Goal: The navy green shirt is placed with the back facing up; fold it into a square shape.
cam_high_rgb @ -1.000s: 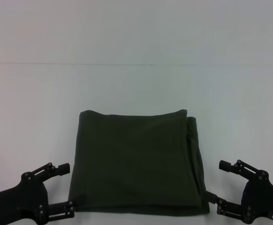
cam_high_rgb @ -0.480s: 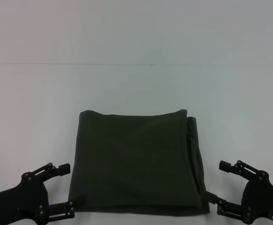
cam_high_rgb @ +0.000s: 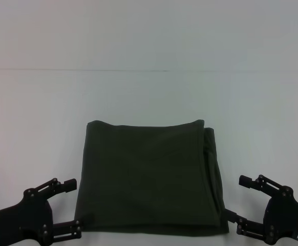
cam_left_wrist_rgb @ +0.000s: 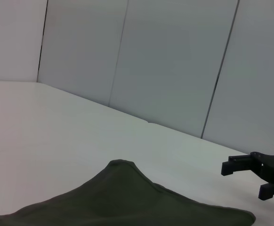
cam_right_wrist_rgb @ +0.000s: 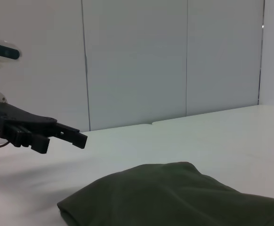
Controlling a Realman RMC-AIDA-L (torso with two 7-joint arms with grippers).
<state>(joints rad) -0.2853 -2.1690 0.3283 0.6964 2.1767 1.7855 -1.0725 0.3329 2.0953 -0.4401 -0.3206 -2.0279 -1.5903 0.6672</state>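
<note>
Lying flat: navy green shirt, folded into a near-square, plain side up.
Left gripper and right gripper are flanking its near corners, jaws gaping, empty.

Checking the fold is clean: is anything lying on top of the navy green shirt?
Nothing rests on the navy green shirt; its plain top is bare. Whatever sits between or beneath its folded layers is covered.

The navy green shirt hides its lettering; both arms are cut off by the side edges.
</note>
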